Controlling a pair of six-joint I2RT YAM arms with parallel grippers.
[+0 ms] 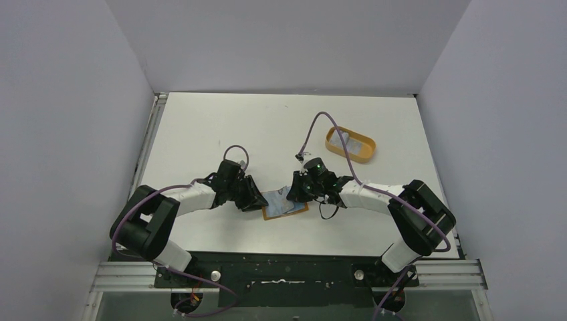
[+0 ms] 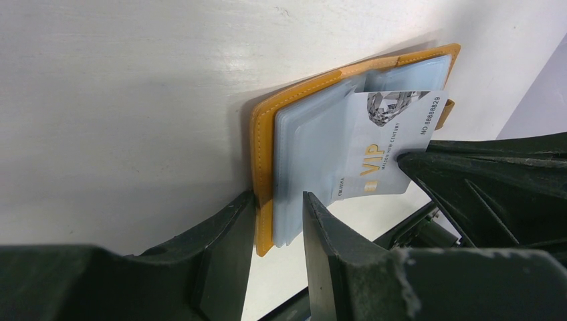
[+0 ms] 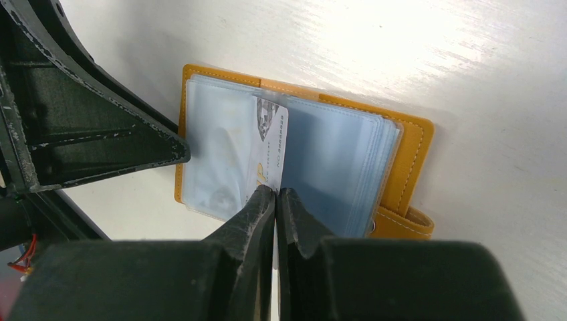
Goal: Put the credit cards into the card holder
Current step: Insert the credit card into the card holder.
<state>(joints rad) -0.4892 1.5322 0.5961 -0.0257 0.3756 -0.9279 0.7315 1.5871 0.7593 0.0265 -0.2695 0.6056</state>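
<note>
Top view: the open card holder [image 1: 285, 204] is lying on the worktop [image 1: 200, 127] at lower centre, its long axis running left-right between the left gripper [image 1: 257, 200] and right gripper [image 1: 294, 194]. Left wrist view: the left jaws are part open around the card holder's lower edge, and the credit card [image 2: 391, 140] is slanting toward upper right. Right wrist view: the right jaws, pressed together, are pinching the credit card's near edge, with its long axis pointing up-frame.

Top cam sits high behind my bases, looking down on the whole table [image 1: 200, 120]. Wrist cams ride my left claw [image 2: 279, 200] and right claw [image 3: 277, 192], super close, facing each other across the wallet [image 1: 284, 208] and card [image 2: 388, 147]. All three catch the wallet.
</note>
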